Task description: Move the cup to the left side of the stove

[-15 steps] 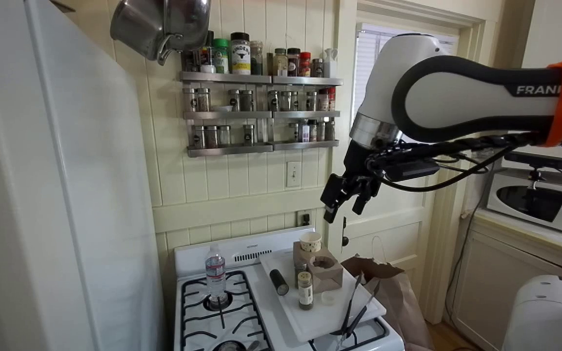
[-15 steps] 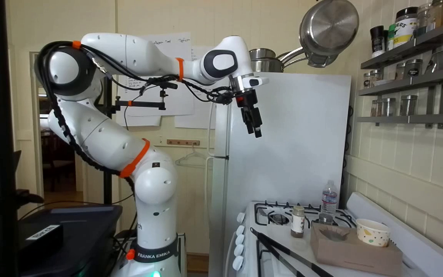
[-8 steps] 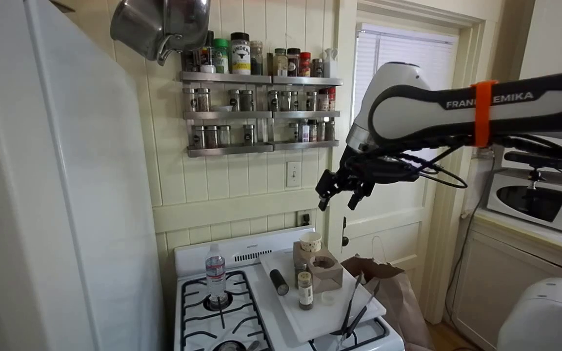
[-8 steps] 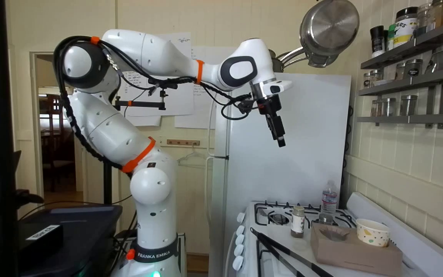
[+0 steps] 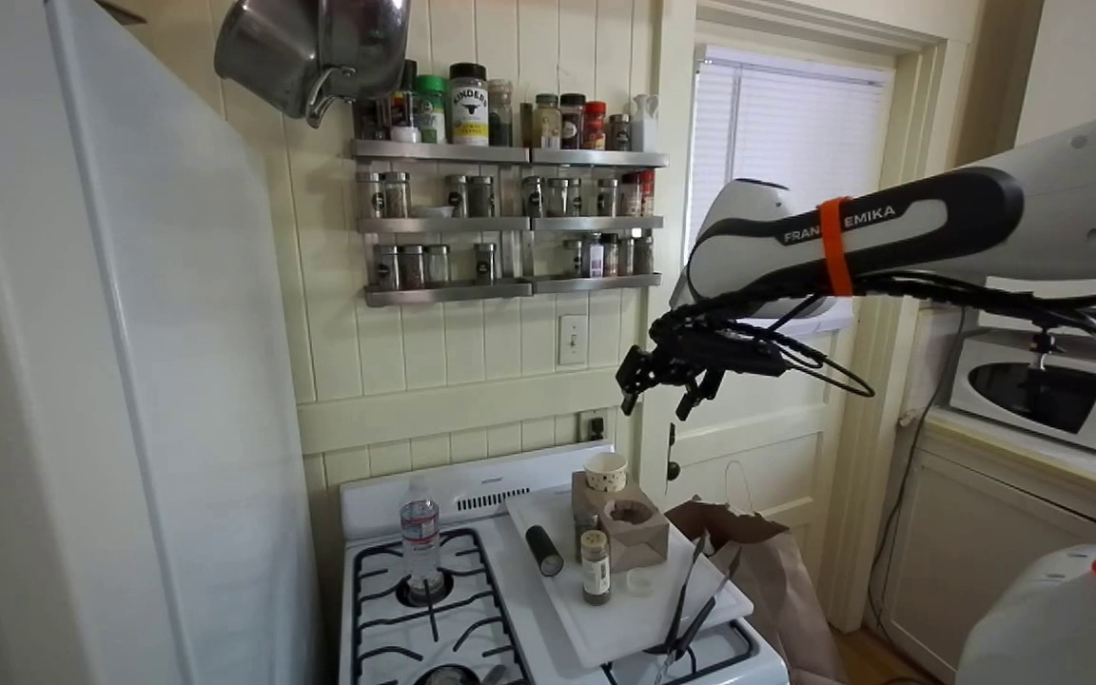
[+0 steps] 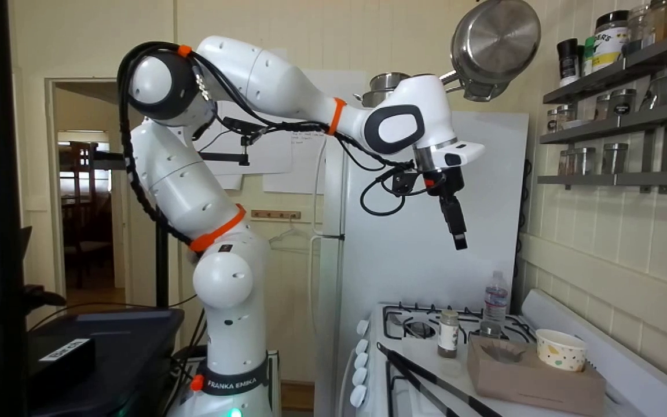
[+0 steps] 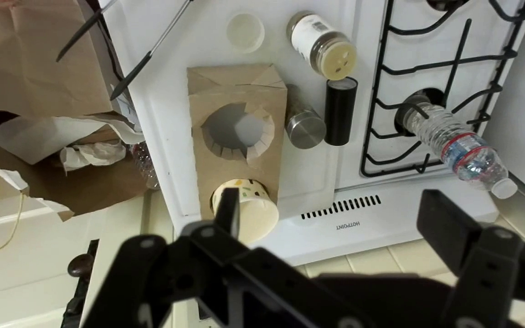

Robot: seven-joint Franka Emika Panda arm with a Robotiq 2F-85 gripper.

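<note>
The cup [image 5: 606, 473] is a pale paper cup with small coloured flecks. It stands upright in a hole at the back end of a brown cardboard holder [image 5: 641, 547] on the right part of the stove [image 5: 386, 514]. The cup also shows in an exterior view [image 6: 562, 351] and in the wrist view [image 7: 259, 217]. My gripper [image 5: 657, 409] is open and empty in the air, well above the holder and apart from the cup. In the wrist view my gripper [image 7: 331, 202] has its fingers wide apart, and its left finger covers part of the cup.
A white board [image 5: 557, 595] on the stove bears the holder, a spice jar [image 5: 596, 568], a dark cylinder [image 5: 544, 550] and black tongs [image 5: 691, 618]. A water bottle [image 5: 420, 533] stands on the left rear burner. Spice shelves [image 5: 443, 224] hang above. A paper bag [image 5: 776, 590] stands beside the stove.
The arm has reached out over the stove. My gripper has come lower and closer to the back wall, still open. The cup and the other things have not moved.
</note>
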